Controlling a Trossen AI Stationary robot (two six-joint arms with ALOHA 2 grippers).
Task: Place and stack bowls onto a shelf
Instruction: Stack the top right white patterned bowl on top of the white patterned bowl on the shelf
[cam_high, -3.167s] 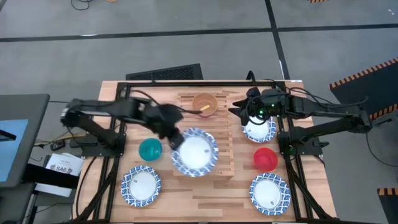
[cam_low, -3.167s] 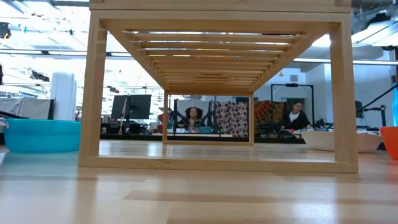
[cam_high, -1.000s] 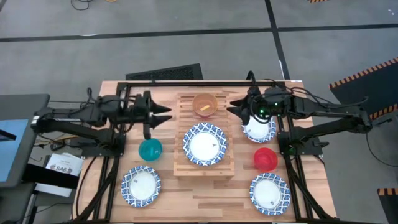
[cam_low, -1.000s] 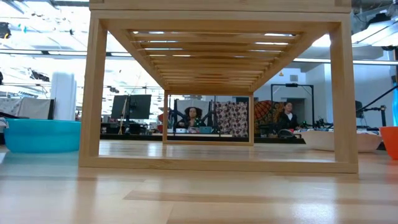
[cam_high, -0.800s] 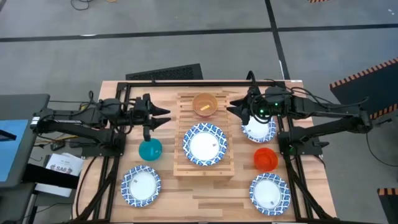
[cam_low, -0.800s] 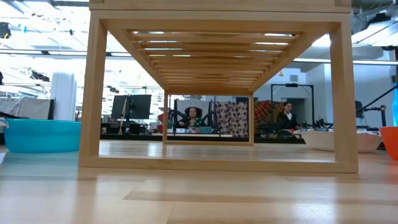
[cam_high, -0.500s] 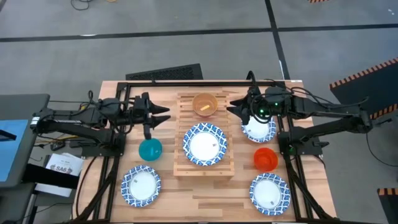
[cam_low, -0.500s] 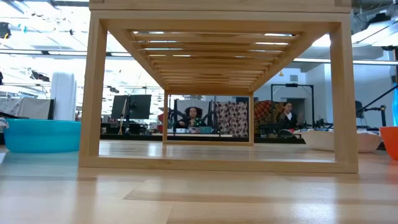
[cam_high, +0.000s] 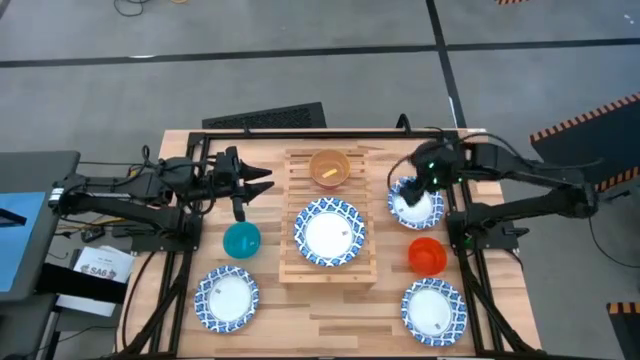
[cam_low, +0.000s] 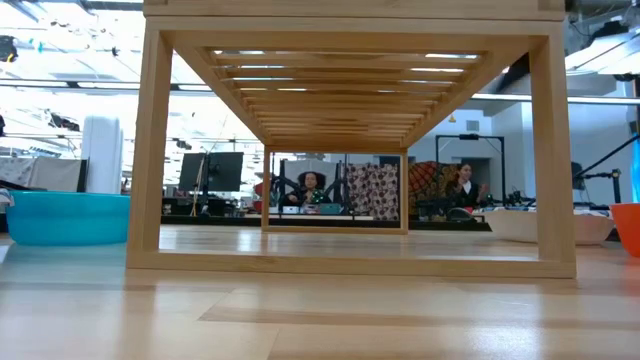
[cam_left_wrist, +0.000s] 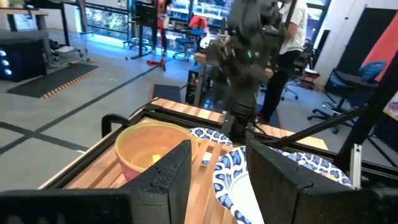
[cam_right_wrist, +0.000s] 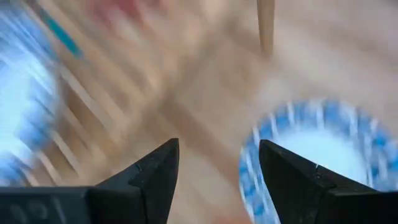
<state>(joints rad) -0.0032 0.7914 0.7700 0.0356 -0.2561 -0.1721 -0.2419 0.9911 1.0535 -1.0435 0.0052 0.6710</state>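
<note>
High view: the shelf sits at the centre of the table, its pale slats running across. On it rest two bowls: a yellow bowl at the shelf's 12 o'clock end and a wide blue-rimmed bowl just below the middle, apart from each other. Off the shelf, on the tabletop, a teal bowl lies at 9 o'clock of the shelf, with a second blue-rimmed bowl at about 7 o'clock. On the other side, a third blue-rimmed bowl lies at 2 o'clock, a red bowl at 4 o'clock and a fourth blue-rimmed bowl at 5 o'clock.

The left gripper hangs at 10 o'clock of the shelf, above the teal bowl, pointing toward the yellow bowl; its fingers stand released, parted with nothing between them. The right gripper is over the far edge of the third blue-rimmed bowl. In the right wrist view its fingers are spread and empty, with the bowl's patterned rim beneath them.

In the low view the shelf's frame fills the picture, and a person shows far behind.
</note>
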